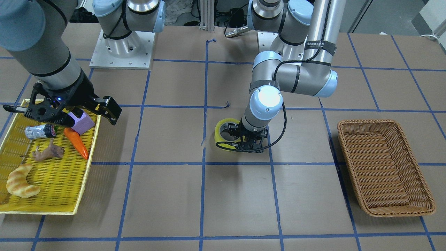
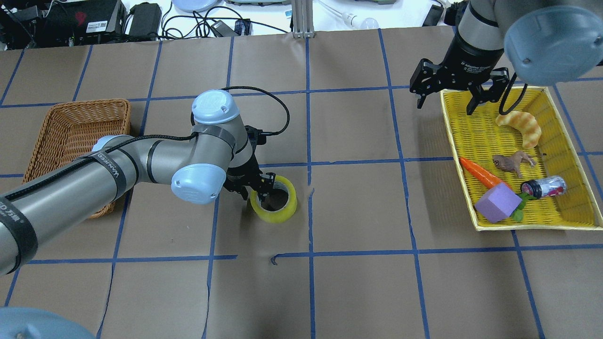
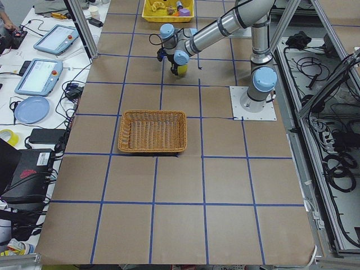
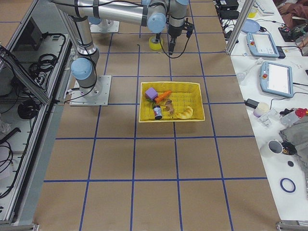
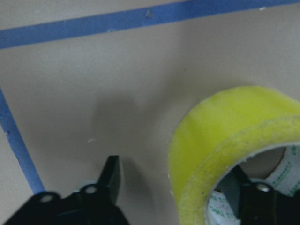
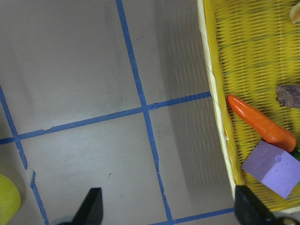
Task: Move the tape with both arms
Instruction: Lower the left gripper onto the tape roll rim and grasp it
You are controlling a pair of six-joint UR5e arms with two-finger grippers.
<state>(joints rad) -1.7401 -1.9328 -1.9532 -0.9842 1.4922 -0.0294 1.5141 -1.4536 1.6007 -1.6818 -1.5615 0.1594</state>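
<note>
The yellow-green tape roll (image 2: pixel 275 214) lies flat on the brown table near its middle, hole up; it also shows in the front view (image 1: pixel 218 137). My left gripper (image 2: pixel 258 188) is down over it and open. In the left wrist view one finger (image 5: pixel 110 176) stands outside the tape wall (image 5: pixel 211 136) with a gap, and the other finger (image 5: pixel 255 199) is inside the ring. My right gripper (image 2: pixel 445 104) is open and empty, above the near edge of the yellow tray (image 2: pixel 518 227). The tape's edge shows in the right wrist view (image 6: pixel 7 199).
The yellow tray holds a carrot (image 2: pixel 479 172), a purple block (image 2: pixel 498 203), a croissant (image 2: pixel 520 126), a toy animal (image 2: pixel 511 162) and a small bottle (image 2: pixel 545 186). A wicker basket (image 2: pixel 75 101) stands on my left side. Blue tape lines grid the table.
</note>
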